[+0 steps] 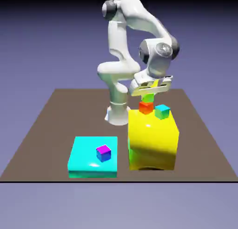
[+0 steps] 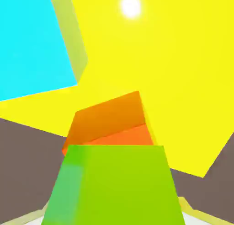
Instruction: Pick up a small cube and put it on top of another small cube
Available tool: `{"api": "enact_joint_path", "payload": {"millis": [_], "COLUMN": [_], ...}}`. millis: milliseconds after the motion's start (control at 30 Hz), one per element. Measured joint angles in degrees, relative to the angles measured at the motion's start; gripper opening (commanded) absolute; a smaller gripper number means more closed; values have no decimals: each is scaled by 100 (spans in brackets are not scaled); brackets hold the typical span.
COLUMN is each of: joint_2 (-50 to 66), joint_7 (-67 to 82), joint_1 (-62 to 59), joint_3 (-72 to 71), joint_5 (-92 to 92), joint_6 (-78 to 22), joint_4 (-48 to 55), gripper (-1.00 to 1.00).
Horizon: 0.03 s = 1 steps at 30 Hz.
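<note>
Lime cube (image 2: 116, 185) sits on orange cube (image 1: 145, 107) atop the yellow block (image 1: 153, 139); whether gripper (image 1: 149, 89) grips or has released, I cannot tell; withdraw straight upward without nudging the stack.

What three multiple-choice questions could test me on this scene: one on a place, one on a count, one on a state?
1. Where is the purple-and-blue cube? A on a yellow block; B on the cyan slab; C on bare table.
2. How many small cubes show? A two; B three; C four.
3. The lime-green cube is: A atop the orange cube; B on the table; C under the slab.
Answers: B, slab beneath it; C, counting the teal-topped cube too; A, stacked on the yellow block.
</note>
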<state>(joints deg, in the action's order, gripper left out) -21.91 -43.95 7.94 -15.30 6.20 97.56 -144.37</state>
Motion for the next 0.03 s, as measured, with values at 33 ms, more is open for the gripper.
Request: {"api": "enact_joint_path", "payload": {"millis": [33], "joint_2": [10], "joint_7": [-5], "joint_1": [-10], "joint_3": [13], "joint_5": [-16], "joint_6": [-197], "joint_4": [207], "gripper": [100]}}
